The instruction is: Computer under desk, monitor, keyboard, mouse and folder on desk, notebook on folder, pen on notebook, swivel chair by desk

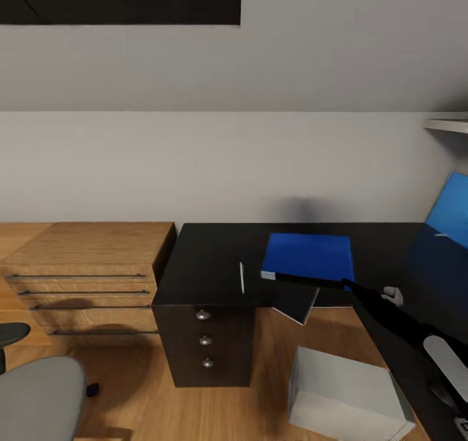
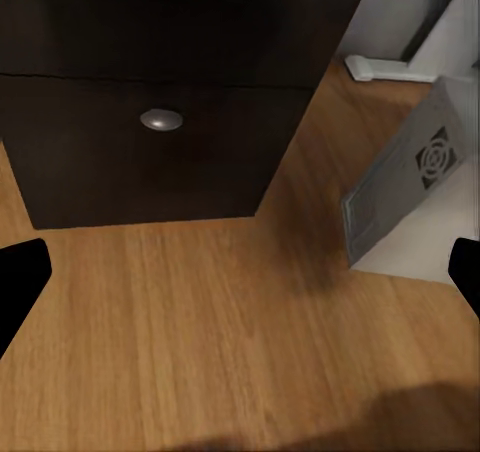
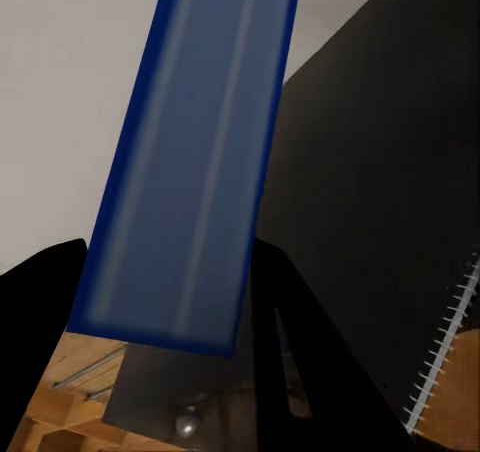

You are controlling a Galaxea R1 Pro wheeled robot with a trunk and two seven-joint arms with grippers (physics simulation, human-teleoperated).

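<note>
Nearest me, at the lower right of the head view, my right arm point(image 1: 416, 337) runs up and left, a long black limb ending at my right gripper point(image 1: 335, 283). My fingers are closed on the near edge of the blue folder point(image 1: 307, 256), which sits at mid-frame over the front edge of the black desk point(image 1: 208, 259). In the right wrist view the folder point(image 3: 195, 152) stands as a tall blue slab between my two dark fingers point(image 3: 300, 372), pinched there, with the desk top point(image 3: 390, 172) spreading to the right and a spiral-bound notebook edge point(image 3: 445, 347) at the lower right. In the head view that dark notebook point(image 1: 296, 303) pokes out from under the folder, overhanging the desk front.

My left gripper point(image 2: 240, 272) hangs over the wooden floor point(image 2: 200, 312); only its black fingertips point(image 2: 20, 282) show at the frame's two side edges, set wide apart with nothing between them. Ahead of it are the desk drawers point(image 2: 150, 142) and the grey computer point(image 2: 420, 172).

In the head view the computer point(image 1: 344, 395) sits on the floor at the lower middle-right, and the swivel chair point(image 1: 39, 395) at the lower left. On the desk, left of the folder, lies a thin pale pen point(image 1: 242, 277). Further left stands a wooden dresser point(image 1: 84, 272). At the right edge, a bright blue monitor point(image 1: 452, 207).
</note>
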